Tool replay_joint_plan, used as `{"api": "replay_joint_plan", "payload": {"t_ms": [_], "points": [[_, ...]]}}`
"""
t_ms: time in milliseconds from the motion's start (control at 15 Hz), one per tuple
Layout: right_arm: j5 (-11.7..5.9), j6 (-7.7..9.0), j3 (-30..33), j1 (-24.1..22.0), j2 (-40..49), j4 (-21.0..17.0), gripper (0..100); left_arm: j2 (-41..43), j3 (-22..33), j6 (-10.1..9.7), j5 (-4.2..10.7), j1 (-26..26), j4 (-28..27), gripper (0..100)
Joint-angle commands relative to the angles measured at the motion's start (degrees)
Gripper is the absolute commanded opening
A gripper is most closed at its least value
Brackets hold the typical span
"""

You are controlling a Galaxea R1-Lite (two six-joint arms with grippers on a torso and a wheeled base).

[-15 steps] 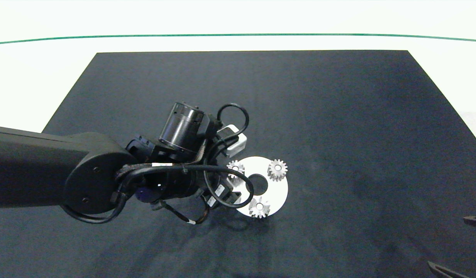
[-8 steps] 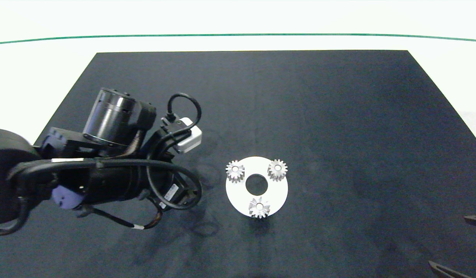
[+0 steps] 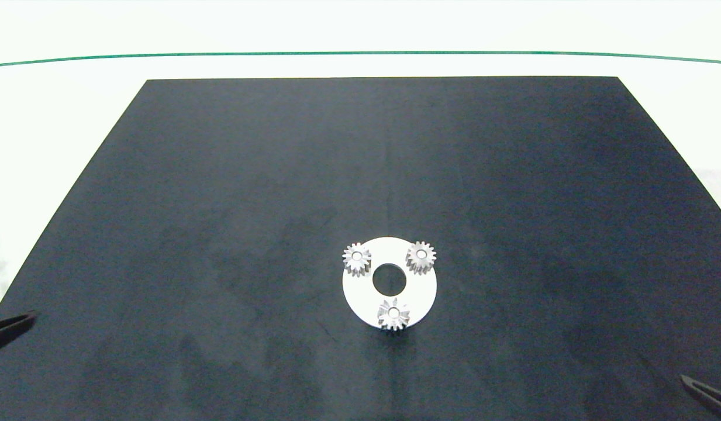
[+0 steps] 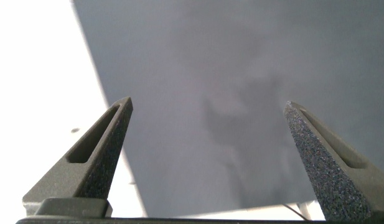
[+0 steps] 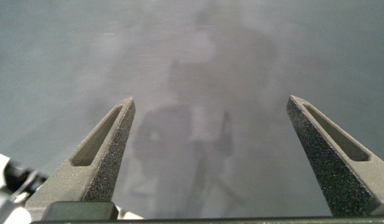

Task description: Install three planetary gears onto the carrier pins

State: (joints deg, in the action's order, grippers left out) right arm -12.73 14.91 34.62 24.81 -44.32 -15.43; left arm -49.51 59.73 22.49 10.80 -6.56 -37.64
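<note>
The left arm, which a second ago reaches over the white disc [image 3: 420,295] beside the far-left gear [image 3: 356,258], is now withdrawn to the table's near left corner. Only a dark fingertip of the left gripper [image 3: 9,328] shows at the head view's left edge. Its wrist view shows the fingers [image 4: 92,158] spread wide over the edge of the black mat [image 3: 220,204], and the disc now lies fully uncovered.
</note>
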Motion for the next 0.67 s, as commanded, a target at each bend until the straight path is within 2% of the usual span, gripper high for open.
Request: {"api": "replay_joint_plan", "payload": {"t_ms": [67,200,267,333,400,467,533,600,667], "points": [[-2.65,-0.41,5.72,-0.2,11.72,-10.93,100,29.03,0.91,-0.26,0.1,14.91,-15.97,100],[-2.92,-1.11,9.94,-3.01,23.23,-24.64,100,36.94,-1.02,-0.61,0.01,18.25,-17.81,100],[-2.92,-1.02,12.14,-6.7,27.45,-29.39,100,40.45,-2.25,-0.61,-0.08,18.16,-17.9,100],[-2.92,-1.02,14.51,-10.31,30.53,-32.47,100,43.88,-3.92,-0.61,-0.25,17.72,-17.9,100],[-2.92,-1.02,16.09,-14.44,33.34,-34.75,100,44.58,-4.71,-1.66,-0.69,17.72,-19.04,100],[-2.48,-0.93,16.44,-18.39,35.8,-35.89,100,44.41,-4.8,-5.09,-2.01,17.54,-19.48,100],[-1.6,-0.93,16.18,-21.56,38.7,-36.6,100,44.41,-4.45,-7.29,-5.35,16.84,-19.48,100],[-0.19,-0.93,15.56,-23.31,40.9,-37.3,100,44.41,-4.45,-7.46,-8.69,16.49,-19.48,100],[0.69,-0.93,14.95,-24.72,42.39,-37.56,100,44.32,-5.07,-7.37,-10.98,16.23,-19.04,100]]}}
